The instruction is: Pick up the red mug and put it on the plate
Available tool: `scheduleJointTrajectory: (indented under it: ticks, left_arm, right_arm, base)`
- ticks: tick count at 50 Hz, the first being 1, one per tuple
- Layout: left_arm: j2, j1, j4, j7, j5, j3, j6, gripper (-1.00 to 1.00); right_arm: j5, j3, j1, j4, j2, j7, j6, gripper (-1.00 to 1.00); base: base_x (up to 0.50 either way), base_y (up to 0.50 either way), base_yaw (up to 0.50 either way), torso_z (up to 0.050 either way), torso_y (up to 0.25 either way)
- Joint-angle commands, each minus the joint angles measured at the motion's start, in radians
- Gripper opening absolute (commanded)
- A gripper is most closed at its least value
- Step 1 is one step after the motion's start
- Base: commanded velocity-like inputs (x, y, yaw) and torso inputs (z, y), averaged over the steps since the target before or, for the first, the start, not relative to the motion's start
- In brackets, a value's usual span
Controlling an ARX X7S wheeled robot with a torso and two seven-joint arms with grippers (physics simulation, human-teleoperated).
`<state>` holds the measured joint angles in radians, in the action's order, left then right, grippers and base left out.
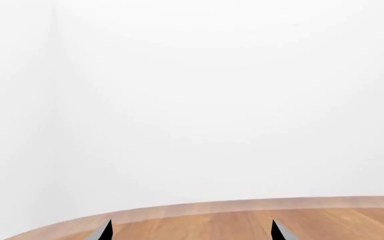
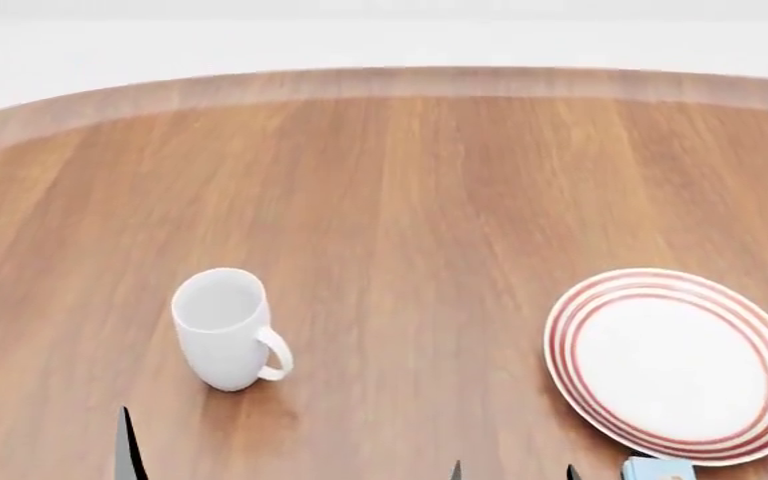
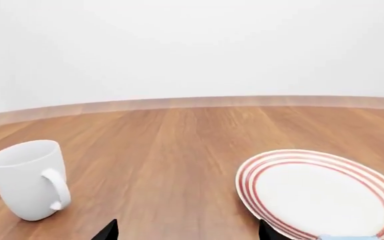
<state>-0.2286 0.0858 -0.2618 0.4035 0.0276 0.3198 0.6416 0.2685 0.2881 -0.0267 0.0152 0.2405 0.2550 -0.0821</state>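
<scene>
The red mug is out of view in every frame. The plate (image 2: 678, 362), white with red rings round its rim, lies on the wooden table at the front right; it also shows in the right wrist view (image 3: 322, 192). My left gripper (image 2: 48, 445) is open and empty at the front left edge, with only its fingertips showing. In the left wrist view the left gripper (image 1: 190, 231) faces the table's far edge and a white wall. My right gripper (image 2: 512, 470) is open and empty, just left of the plate. In the right wrist view the right gripper (image 3: 186, 231) holds nothing.
A plain white mug (image 2: 228, 328) stands upright at the front left, handle towards the right; it also shows in the right wrist view (image 3: 30, 179). A small light-blue thing (image 2: 658, 468) peeks in below the plate. The round wooden table (image 2: 398, 190) stretches away to its curved far edge.
</scene>
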Motion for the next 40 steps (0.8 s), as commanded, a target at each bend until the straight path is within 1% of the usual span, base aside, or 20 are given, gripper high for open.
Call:
scheduleJointTrajectory:
  ticks: [1, 35, 40]
  left_arm:
    - [-0.003, 0.001, 0.000, 0.004, 0.000, 0.004, 0.001, 1.00]
    - [-0.011, 0.004, -0.001, 0.015, 0.004, 0.016, 0.003, 1.00]
    - [-0.012, 0.004, -0.001, 0.017, 0.004, 0.018, 0.003, 1.00]
  right_arm:
    - [0.003, 0.005, -0.002, 0.001, 0.003, 0.005, -0.001, 1.00]
    - [0.013, 0.014, -0.005, 0.001, 0.011, 0.023, 0.000, 1.00]
    - [0.014, 0.017, -0.010, 0.012, 0.012, 0.019, -0.006, 1.00]
  base:
    - [0.17, 0.00, 0.00, 0.000, 0.000]
    - [0.17, 0.00, 0.00, 0.000, 0.000]
    - [0.05, 0.00, 0.00, 0.000, 0.000]
